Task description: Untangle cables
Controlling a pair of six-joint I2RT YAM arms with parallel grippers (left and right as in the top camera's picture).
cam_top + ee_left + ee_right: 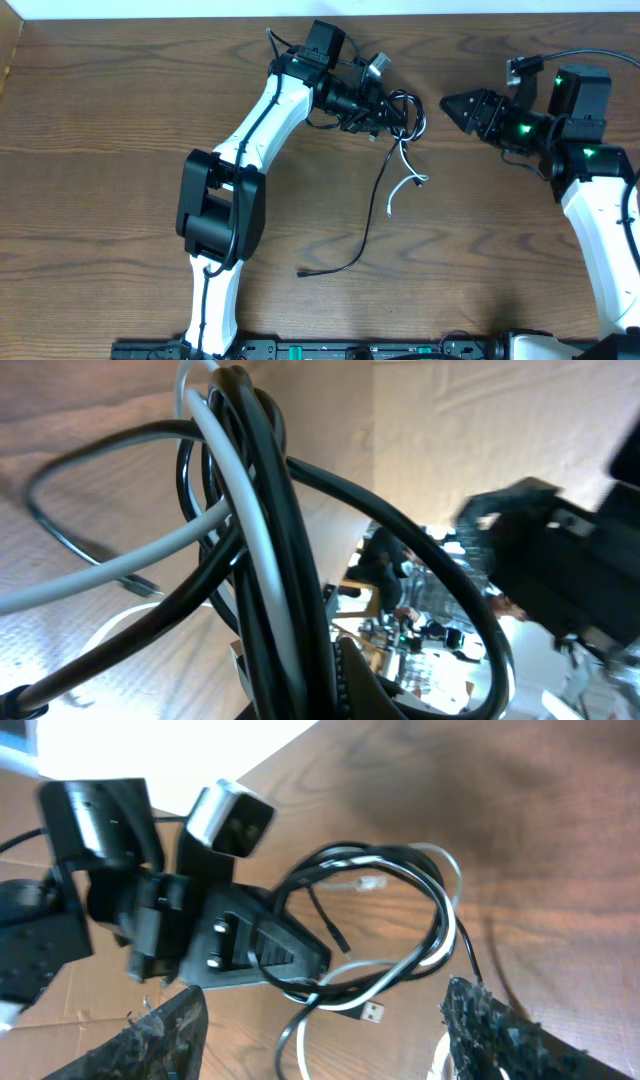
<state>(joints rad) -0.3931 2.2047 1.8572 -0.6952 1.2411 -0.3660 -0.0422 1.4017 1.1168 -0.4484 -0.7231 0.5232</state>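
Observation:
My left gripper (392, 112) is shut on a tangled bunch of the cables, lifted near the table's far middle. Below it the black cable (364, 235) trails down to a plug end on the table, and the white cable (404, 186) hangs in a short curl. In the left wrist view, black strands (275, 550) and a white strand (232, 500) run between the jaws of that gripper (330, 685). My right gripper (450, 103) is open just right of the bundle, not touching it. In the right wrist view, its fingers (165, 1040) frame looped black (372, 855) and white (446, 935) cords and a USB plug (372, 1012).
The table's far edge (450, 12) runs just behind both grippers. A brown box edge (8, 55) shows at the far left. The arms' base rail (350, 350) lies along the near edge. The wooden table (100, 120) spreads left and in front.

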